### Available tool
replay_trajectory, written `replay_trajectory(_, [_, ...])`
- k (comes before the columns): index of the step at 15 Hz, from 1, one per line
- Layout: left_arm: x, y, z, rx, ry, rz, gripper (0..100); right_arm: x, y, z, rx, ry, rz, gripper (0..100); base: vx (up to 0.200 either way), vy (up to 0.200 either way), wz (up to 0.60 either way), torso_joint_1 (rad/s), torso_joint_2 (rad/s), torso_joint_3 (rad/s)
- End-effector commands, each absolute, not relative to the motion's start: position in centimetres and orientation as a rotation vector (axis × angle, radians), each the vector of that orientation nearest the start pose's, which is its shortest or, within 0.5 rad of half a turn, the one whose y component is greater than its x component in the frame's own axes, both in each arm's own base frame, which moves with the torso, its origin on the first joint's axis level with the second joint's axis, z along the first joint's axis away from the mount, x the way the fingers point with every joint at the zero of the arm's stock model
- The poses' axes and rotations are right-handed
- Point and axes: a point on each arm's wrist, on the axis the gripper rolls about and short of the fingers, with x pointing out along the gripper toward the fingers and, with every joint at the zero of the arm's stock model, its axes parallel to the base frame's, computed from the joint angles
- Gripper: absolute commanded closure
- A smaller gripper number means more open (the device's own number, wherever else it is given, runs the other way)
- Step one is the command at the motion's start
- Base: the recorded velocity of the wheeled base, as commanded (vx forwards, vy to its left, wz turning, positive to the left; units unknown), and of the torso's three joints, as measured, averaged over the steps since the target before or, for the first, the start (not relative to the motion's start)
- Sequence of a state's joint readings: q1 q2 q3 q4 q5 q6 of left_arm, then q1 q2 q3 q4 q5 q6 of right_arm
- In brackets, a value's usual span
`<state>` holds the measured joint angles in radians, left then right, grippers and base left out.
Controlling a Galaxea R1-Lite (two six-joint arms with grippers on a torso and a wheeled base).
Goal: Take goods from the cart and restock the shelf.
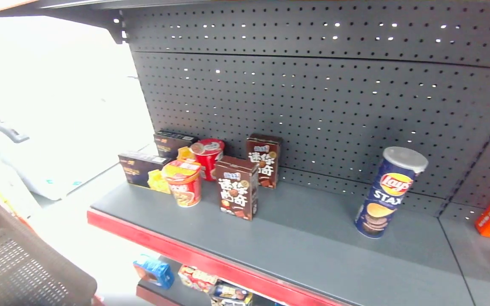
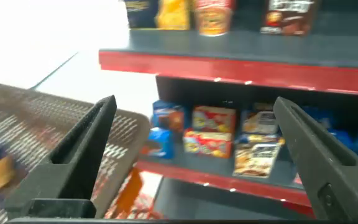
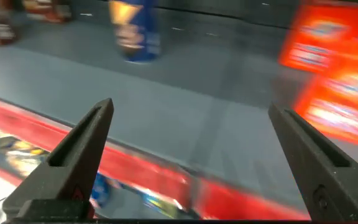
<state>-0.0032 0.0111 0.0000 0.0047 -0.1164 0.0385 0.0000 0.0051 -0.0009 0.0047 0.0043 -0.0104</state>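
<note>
- One broad grey shelf with a red front lip is the biggest thing here. It lies mostly bare between a tall blue crisp can and a cluster at its left end.
- Low at the robot's left, just beside the shelf, sits the mesh cart. Its contents are too blurred to name, and the goods to fetch are on the shelf, not in hand.
- Near the cart's rim hangs the left pincer, fingers spread wide with nothing between them.
- Before the shelf's red lip hovers the right pincer, likewise spread and empty.
- A can like that one I'd judge light, stiff and smooth. Grip it round mid-barrel, as it would topple easily.
- The brown cartons look like thin card that dents, so take them by the wide flat faces.
- The noodle cup is tapered and probably thin-walled. Hold it gently below the rim.
</note>
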Motion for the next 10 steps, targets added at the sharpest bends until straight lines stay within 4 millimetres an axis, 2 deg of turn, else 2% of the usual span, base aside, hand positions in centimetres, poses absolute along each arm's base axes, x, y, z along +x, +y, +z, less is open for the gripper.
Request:
replay_trajectory(1, [-2.2,-0.25,7.53,0.037,0.015,-0.12,0,-2.23,0.01,7.51,-0.011,0.011,0.005,0,0.0,0.0,0.6,0.002,0.0,0.007])
replay_trajectory(10, [-2.2,-0.26,7.53,0.04,0.014,-0.122,0,-2.23,0.01,7.51,-0.009,0.011,0.005,0,0.0,0.0,0.6,0.002,0.0,0.0])
